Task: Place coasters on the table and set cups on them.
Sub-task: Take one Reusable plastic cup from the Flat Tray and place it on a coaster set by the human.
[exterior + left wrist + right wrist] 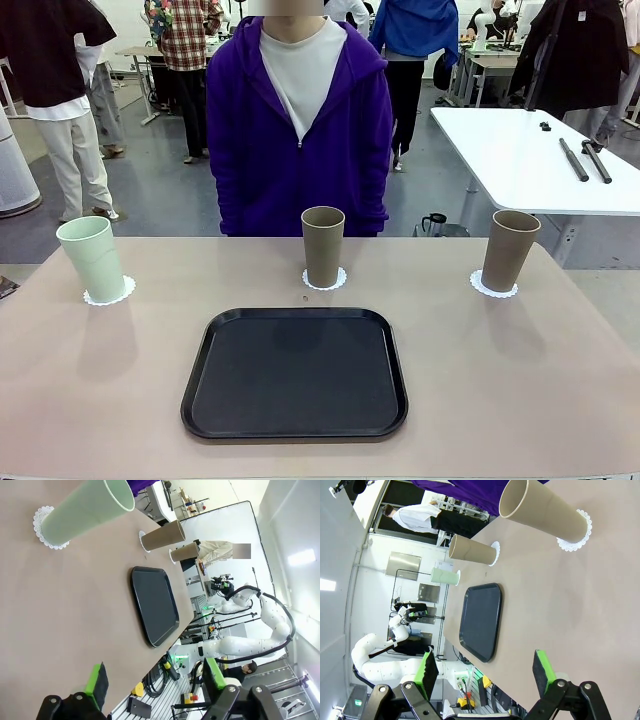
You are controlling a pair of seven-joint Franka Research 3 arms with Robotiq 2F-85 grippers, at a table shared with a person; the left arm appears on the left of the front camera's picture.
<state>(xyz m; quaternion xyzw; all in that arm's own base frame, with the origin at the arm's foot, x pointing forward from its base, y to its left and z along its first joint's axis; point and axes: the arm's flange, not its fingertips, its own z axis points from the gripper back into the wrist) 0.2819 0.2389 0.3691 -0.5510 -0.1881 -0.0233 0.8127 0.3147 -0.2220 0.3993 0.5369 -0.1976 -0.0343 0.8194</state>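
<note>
All three cups [323, 245] sit on coasters [109, 292] along the tabletop's [520, 380] far edge; left pincer [155, 682] and right pincer [485, 670] both released, nothing held.

Bright, even overhead light; wrist views warped

Room evenly lit from ceiling fixtures; one panel glows white at the right edge of the left wrist view, another at the left edge of the right wrist view. Soft short shadows fall toward the camera from each cup [322, 244] on the table [520, 380]. Tray [295, 373] shows a faint matte sheen, no hard glare. Front view sharp across the table, background slightly soft. Both wrist views wide-angle, rolled sideways, cups stretched near the top edge. Green pads [542, 665] near the bottom edge look slightly soft, beyond them the table stays crisp.
</note>
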